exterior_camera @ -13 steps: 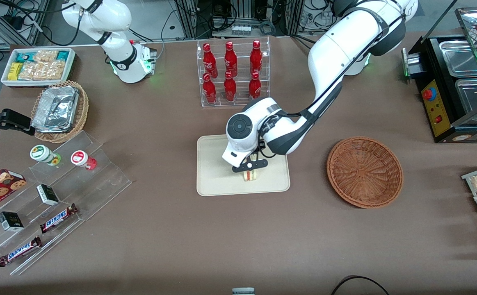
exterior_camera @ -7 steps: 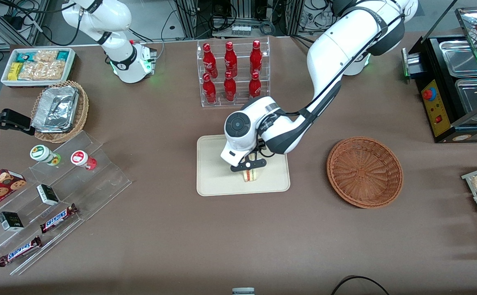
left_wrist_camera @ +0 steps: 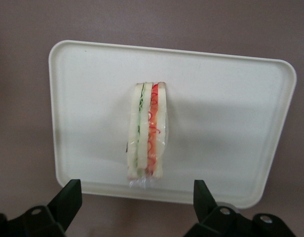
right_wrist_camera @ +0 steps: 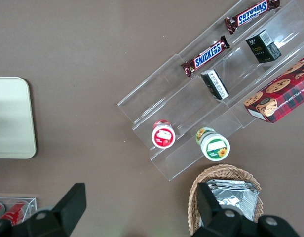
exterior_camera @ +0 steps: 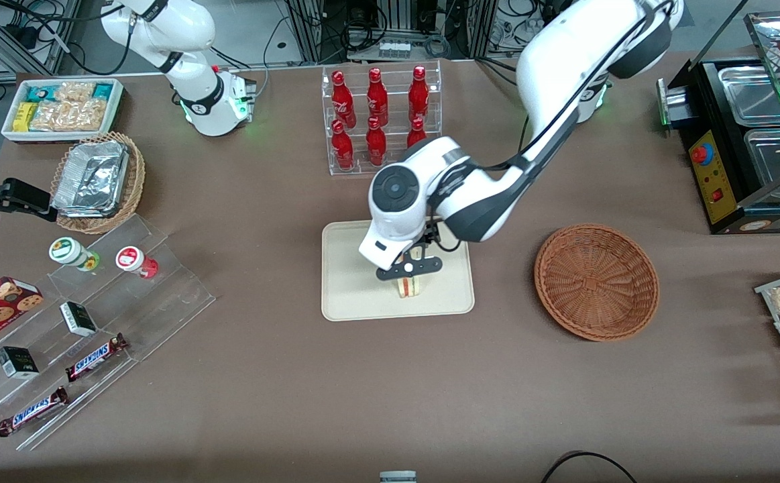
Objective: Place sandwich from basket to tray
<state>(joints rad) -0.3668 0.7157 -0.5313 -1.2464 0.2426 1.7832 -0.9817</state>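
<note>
Now the pincer (exterior_camera: 408, 268) hangs above the flat cream-beige rectangular tray (exterior_camera: 349, 295), fingers (left_wrist_camera: 68, 197) spread wide; the pale triangular sandwich wedge (left_wrist_camera: 146, 131) stands free on the tray, on edge.

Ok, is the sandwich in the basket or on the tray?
On the tray: sandwich stands on edge there, open gripper above it; basket empty.

a clear rack (exterior_camera: 381, 121) of 6 red bottles stands on the brown desk (exterior_camera: 296, 389) — toward the parked arm's end, a stepped acrylic display (exterior_camera: 88, 322) holds 2 snickers bars (right_wrist_camera: 205, 55), small boxes and 2 lidded cups (right_wrist_camera: 164, 135).
</note>
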